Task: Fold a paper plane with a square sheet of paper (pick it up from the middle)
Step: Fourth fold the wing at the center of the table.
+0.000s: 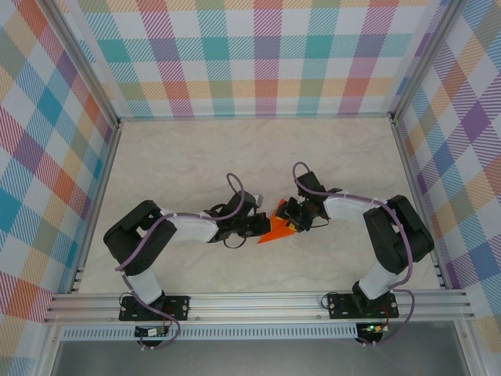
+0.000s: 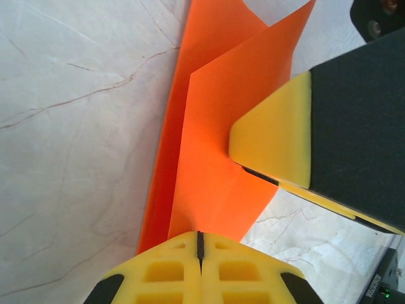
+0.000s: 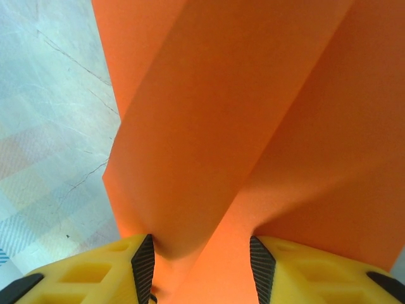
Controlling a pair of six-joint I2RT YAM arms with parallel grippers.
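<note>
A: Where is the orange paper (image 1: pixel 275 229)?

B: It is folded into a pointed shape and stands on edge, with the middle of the bench (image 1: pixel 196 157) under it. I can't tell whether its low tip touches the bench.

A: What holds it there?

B: The left gripper (image 1: pixel 260 228), on the paper's left. In its wrist view the gripper (image 2: pixel 199 244) has its yellow pads pressed together, and the paper (image 2: pixel 221 158) rises straight out of the seam between them. I think it pinches near the fold so the flaps stand free for creasing.

A: And on the paper's right?

B: That is the right gripper (image 1: pixel 294 222). In its wrist view the gripper (image 3: pixel 202 247) has its jaws apart, straddling the paper (image 3: pixel 240 126). The paper bellies into the gap and brushes both pads, but it isn't pressed flat. To me the gripper looks set either to close on a flap or to run along the crease.

A: What does each view add?

B: The overhead view shows both arms meeting at the paper from opposite sides, but the fingers are too small to read there. The left wrist view shows two layers of paper splayed apart, with one of the right gripper's fingers (image 2: pixel 272 142) lying against the near layer. The right wrist view shows the valley of the fold between its jaws.
</note>
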